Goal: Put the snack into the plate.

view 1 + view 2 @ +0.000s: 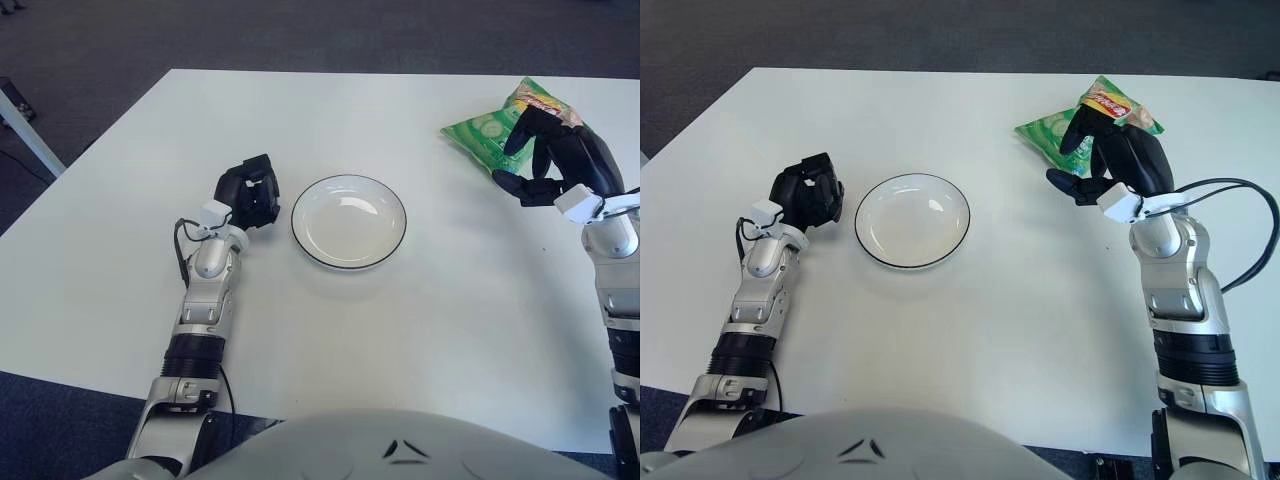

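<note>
A green snack bag (478,130) lies flat on the white table at the far right. My right hand (522,160) is over its near right part. The black fingers (1080,128) are spread on top of the bag and the thumb (1060,181) sits just off its near edge; the hand is not closed on it. The part of the bag under the hand is hidden. An empty white plate (349,225) with a dark rim stands at the table's middle. My left hand (255,195) shows just left of the plate, fingers curled, holding nothing.
The white table (420,340) spans the view, and dark carpet lies beyond its far and left edges. A black cable (1245,200) loops from my right wrist. The snack bag is close to the table's far edge.
</note>
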Robot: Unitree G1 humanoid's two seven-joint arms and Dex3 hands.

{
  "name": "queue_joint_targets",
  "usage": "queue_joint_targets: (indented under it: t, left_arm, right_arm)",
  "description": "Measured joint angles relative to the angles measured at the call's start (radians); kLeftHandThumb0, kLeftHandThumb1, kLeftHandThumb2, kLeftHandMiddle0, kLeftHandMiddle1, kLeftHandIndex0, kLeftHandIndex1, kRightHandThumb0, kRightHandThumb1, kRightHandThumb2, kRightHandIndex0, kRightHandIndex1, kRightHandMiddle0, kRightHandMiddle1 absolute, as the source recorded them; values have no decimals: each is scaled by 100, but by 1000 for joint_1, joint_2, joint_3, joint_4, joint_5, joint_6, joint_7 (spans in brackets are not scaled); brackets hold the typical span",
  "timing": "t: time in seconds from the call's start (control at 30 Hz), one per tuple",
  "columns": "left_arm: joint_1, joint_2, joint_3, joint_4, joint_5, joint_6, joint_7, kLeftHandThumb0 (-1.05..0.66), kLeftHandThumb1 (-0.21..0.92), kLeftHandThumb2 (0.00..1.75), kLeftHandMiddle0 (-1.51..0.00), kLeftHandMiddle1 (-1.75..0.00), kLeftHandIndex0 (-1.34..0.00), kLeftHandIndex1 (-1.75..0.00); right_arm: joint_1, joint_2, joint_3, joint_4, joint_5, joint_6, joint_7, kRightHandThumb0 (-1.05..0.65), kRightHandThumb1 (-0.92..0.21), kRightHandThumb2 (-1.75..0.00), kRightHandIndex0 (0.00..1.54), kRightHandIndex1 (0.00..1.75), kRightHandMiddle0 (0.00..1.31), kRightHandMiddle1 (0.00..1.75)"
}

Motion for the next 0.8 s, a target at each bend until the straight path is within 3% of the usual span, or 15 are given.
queue_joint_targets:
  t: [0.17,0.23,0.4,0.8]
  left_arm:
    - [-1,-1,3,3,0,0,0,-45,73,96,-137,-175,-111,-175]
    - [-1,-2,4,3,0,0,0,-45,73,96,-137,-175,-111,-175]
    - [-1,-2,6,5,0,0,0,-45,73,96,-137,-175,-111,-175]
    - [-1,-2,10,7,3,0,2,-45,73,96,-137,-175,-111,-175]
  right_arm:
    - [-37,-72,31,94,-110,-83,-40,-39,-63,-91,73,175,37,175]
    - [-54,-99,41,143,-152,-110,-71,-17,-48,-110,67,170,34,175]
    - [-94,-144,61,233,-231,-142,-125,-4,-41,-120,62,167,31,175]
    - [-176,-203,110,366,-304,-207,-186,-1,-47,-114,54,171,24,175]
